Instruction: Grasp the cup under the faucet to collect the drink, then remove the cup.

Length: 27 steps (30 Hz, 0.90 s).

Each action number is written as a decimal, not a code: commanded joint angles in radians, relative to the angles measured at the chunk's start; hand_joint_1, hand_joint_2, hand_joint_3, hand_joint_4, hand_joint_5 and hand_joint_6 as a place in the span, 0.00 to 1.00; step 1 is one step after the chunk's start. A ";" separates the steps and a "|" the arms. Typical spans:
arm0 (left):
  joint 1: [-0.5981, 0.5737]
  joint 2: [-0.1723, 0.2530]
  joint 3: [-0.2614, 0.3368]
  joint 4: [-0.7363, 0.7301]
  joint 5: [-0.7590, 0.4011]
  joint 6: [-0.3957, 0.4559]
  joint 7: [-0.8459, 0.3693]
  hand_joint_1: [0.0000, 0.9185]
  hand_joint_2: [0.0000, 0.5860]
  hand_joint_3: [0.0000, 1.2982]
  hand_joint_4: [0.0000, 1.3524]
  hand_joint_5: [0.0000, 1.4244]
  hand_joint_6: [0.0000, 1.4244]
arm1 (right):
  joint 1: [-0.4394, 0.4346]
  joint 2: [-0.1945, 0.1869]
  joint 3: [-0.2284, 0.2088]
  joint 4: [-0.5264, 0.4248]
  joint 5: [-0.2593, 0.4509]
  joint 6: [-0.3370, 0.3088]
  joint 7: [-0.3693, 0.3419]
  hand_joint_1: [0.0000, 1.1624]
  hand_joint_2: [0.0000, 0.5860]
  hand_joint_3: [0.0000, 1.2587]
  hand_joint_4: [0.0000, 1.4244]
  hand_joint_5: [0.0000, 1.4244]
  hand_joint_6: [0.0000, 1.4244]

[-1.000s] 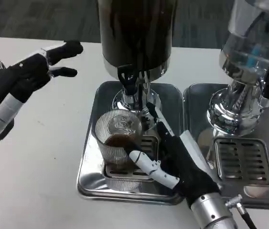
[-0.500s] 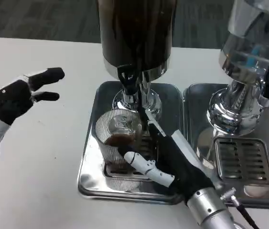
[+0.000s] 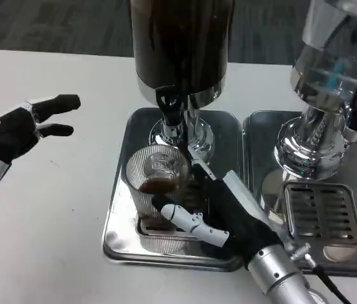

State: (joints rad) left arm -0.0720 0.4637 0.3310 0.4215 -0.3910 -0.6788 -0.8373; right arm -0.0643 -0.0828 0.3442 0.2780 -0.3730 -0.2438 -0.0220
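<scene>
The robot's right hand [image 3: 226, 212] is open beside a clear ribbed cup [image 3: 158, 183] holding a little dark drink, the cup standing on the grate of a steel drip tray [image 3: 122, 209] just left of the palm and directly beneath the black faucet [image 3: 168, 104] of a dark beverage dispenser [image 3: 181, 44]. One white and black finger extends across the cup's near side, another reaches up along its right side toward the dispenser's chrome base. Well to the left of the cup, the left hand [image 3: 16, 133] hovers over the white table [image 3: 51, 240], holding nothing, fingers apart and pointing toward the dispenser. To the right of the right hand stands a second, clear dispenser [image 3: 333, 69] on its own tray [image 3: 321, 212]
</scene>
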 commanded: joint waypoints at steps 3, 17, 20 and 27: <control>0.026 -0.002 0.007 0.008 -0.006 0.006 0.015 0.00 0.25 0.26 0.15 0.10 0.22 | -0.020 -0.006 0.012 0.020 -0.035 0.011 0.001 0.37 0.34 0.00 0.00 0.00 0.00; 0.056 0.001 0.005 0.007 0.000 0.009 0.025 0.00 0.25 0.27 0.17 0.11 0.22 | -0.005 0.022 0.025 0.015 -0.082 0.024 -0.071 0.44 0.34 0.00 0.00 0.00 0.00; 0.060 0.003 0.003 0.005 0.003 0.012 0.027 0.00 0.26 0.27 0.17 0.11 0.22 | -0.002 0.028 0.030 0.011 -0.090 0.026 -0.082 0.45 0.34 0.00 0.00 0.00 0.00; 0.071 0.006 0.004 0.002 0.010 0.014 0.036 0.00 0.27 0.28 0.17 0.11 0.22 | -0.035 0.033 0.035 0.053 -0.056 0.003 -0.041 0.43 0.34 0.00 0.00 0.00 0.01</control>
State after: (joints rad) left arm -0.0148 0.4632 0.3336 0.4233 -0.3856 -0.6766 -0.8138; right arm -0.0819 -0.0511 0.3696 0.3093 -0.4389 -0.2310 -0.0848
